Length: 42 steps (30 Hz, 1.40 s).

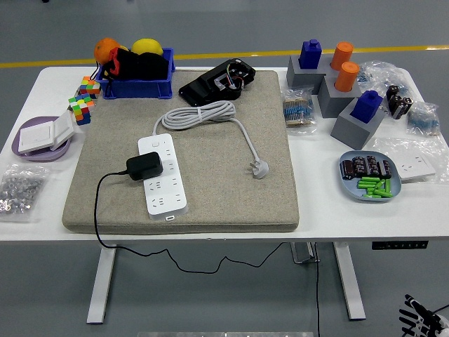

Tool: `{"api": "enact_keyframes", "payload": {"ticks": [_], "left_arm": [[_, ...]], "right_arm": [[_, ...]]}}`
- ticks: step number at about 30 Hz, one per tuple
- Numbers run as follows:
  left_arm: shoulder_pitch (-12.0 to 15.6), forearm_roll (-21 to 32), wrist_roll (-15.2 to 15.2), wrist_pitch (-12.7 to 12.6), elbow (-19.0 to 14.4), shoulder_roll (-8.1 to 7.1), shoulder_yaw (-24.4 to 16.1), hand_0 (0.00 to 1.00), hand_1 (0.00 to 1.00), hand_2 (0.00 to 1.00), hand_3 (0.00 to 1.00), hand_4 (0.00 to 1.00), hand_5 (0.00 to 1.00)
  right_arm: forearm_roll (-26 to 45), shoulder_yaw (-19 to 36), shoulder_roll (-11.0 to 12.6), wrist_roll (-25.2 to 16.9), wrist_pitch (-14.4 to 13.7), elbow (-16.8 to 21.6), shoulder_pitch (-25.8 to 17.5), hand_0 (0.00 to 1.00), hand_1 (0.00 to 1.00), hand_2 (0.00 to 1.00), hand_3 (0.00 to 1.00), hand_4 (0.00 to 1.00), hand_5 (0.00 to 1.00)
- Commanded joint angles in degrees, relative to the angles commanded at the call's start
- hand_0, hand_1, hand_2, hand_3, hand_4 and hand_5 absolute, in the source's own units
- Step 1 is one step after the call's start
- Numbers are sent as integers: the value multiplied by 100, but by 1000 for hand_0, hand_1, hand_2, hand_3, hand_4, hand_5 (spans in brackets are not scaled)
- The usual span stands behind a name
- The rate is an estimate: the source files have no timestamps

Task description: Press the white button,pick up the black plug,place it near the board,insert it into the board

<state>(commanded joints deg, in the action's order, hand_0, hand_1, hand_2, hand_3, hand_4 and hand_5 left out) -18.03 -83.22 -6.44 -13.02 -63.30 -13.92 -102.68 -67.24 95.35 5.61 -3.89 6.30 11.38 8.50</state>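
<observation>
Plug [144, 166] and board [163, 175] are the task's pair, and in the head view the black plug already sits on the white board, on its left side about midway along its length, with its black cord [98, 210] trailing off the near left of the grey mat [231, 189] and under the tabletop [210, 228]. The board lies on the mat's left half, its long axis running near to far and tilted slightly; a small pale button shows near its far left end, too small to read clearly. The board's own white cable [200, 112] coils at the far side.

Only the right robot hand [421, 323] is visible, low in the near right corner, below the tabletop's edge; several dark fingers show, spread apart, and it is open. It holds nothing visible. The left hand is out of view.

The plug lies far and well to the left of that hand, across the whole mat. Judging by position, the left arm would have the shorter reach, coming in along the board's left side.
</observation>
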Motion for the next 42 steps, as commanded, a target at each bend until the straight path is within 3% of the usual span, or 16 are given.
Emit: {"api": "enact_keyframes", "payload": {"ticks": [13,18,22,23,26,28,29,34,35,42], "left_arm": [[154,-44,-9,-4,-42,44,-116,739,843,828,760,2,2],[57,335,-221,168,-18,-3,-45,741,841,824,754,2,2],[12,624,-188,320,-29,-19,-8,741,841,824,754,2,2],[14,795,-163,382,-43,-17,-1,866,895,878,778,615,2],[52,1490,-102,612,-93,10,30,866,895,878,778,615,2],[83,1689,-4,676,-113,43,8,866,895,878,778,615,2],[94,1671,42,695,-117,57,-2,889,951,936,858,938,292],[190,1743,77,757,-185,169,5,889,951,936,858,938,292],[207,1748,68,755,-201,187,0,959,998,974,912,847,998],[364,1740,-123,659,-329,284,37,959,998,975,907,831,998]], "right_arm": [[-116,134,-78,-7,-16,-34,-84,721,603,549,647,731,478],[-29,28,-44,-9,-22,5,-25,721,603,549,647,731,479],[-25,31,-5,-4,-22,4,17,721,603,549,647,731,479],[-21,26,7,-5,-23,5,21,721,603,549,647,731,479],[-71,76,40,0,-23,-14,21,721,603,549,647,731,479],[-146,162,40,2,-19,-36,-1,721,603,549,647,731,479],[-177,197,37,4,-15,-45,-13,721,603,549,647,731,479],[-371,417,-12,14,13,-94,-74,721,603,549,647,731,479],[-381,429,-18,14,13,-95,-78,721,605,548,647,732,479],[-292,323,-49,0,-24,-55,-73,721,605,548,647,732,479]]}}
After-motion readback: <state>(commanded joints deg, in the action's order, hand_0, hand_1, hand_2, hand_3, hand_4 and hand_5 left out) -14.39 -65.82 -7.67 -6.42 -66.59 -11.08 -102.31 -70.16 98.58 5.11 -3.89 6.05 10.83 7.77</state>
